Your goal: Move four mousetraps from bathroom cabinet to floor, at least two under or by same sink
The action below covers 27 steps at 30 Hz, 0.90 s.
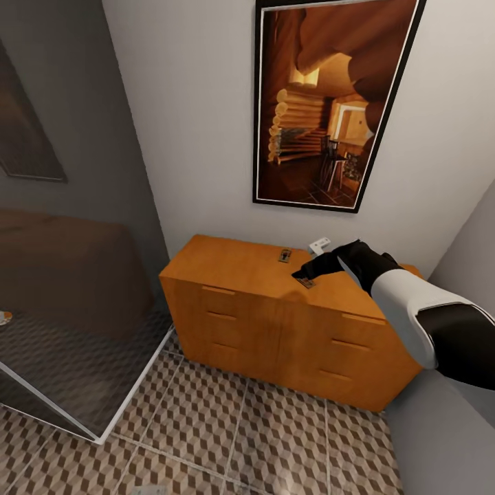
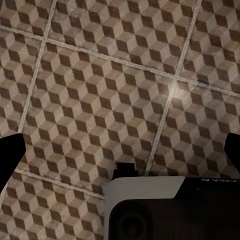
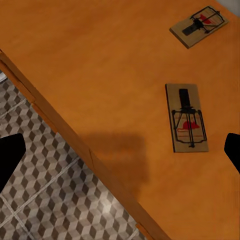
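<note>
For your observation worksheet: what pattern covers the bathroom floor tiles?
A brown-and-beige cube pattern on the bathroom floor, clearest in the left wrist view.

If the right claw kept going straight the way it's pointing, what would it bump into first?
Probably the cabinet top. The right claw points down at the wood, with a mousetrap just off-centre between its open fingers. Depth is hard to judge.

The cabinet (image 1: 275, 323) stands against the back wall, on the bathroom floor (image 1: 240, 440). A framed picture (image 1: 330, 103) hangs on the wall above it. Two mousetraps lie on the cabinet top, apart from each other: one (image 1: 284, 256) toward the rear, the other (image 1: 306, 282) nearer the front edge. The right arm (image 1: 412, 302) reaches in from the right over the cabinet top, above the nearer trap. A glass partition (image 1: 75, 309) stands left of the cabinet.
</note>
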{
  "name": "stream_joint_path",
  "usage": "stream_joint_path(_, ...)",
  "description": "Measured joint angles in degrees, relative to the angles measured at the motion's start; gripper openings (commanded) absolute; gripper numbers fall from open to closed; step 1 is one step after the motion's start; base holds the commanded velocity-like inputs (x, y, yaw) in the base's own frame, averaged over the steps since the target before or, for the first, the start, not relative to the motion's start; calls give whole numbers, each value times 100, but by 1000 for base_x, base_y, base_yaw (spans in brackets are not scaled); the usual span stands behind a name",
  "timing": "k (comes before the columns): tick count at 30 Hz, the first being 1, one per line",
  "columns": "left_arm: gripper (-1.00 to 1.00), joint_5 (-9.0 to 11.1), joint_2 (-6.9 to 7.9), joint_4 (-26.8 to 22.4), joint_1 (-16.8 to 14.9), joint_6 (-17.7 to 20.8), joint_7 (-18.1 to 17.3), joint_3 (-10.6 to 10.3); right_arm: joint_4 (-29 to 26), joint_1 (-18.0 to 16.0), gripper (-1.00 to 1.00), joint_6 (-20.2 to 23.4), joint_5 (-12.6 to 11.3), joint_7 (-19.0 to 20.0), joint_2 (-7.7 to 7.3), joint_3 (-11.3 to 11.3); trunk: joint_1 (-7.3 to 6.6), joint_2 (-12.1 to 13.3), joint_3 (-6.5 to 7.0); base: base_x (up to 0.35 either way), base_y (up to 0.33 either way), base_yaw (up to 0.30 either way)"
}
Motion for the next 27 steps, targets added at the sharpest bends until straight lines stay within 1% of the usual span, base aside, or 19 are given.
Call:
stream_joint_path(4, 100, 0, 0, 0, 0, 0, 0, 0, 84, 0, 100, -17, 0, 1, -31, -3, 0, 0, 0, 0, 0, 0)
stream_joint_path(10, 100, 0, 0, 0, 0, 0, 0, 0, 192, 0, 100, -31, -13, 5, -130, -8, 0, 0, 0, 0, 0, 0)
stream_joint_path(12, 100, -2, 0, 0, 0, 0, -1, 0, 212, 0, 100, -33, -54, 5, -191, -8, 0, 0, 0, 0, 0, 0)
stream_joint_path(20, 100, -2, 0, 0, 0, 0, 0, 0, 245, 0, 100, -52, -292, 31, -322, -6, 0, 0, 0, 0, 0, 0)
stream_joint_path(27, 100, -1, 0, 0, 0, 0, 1, 0, 319, 0, 100, -239, -366, 43, -403, -5, 0, 0, 0, 0, 0, 0)
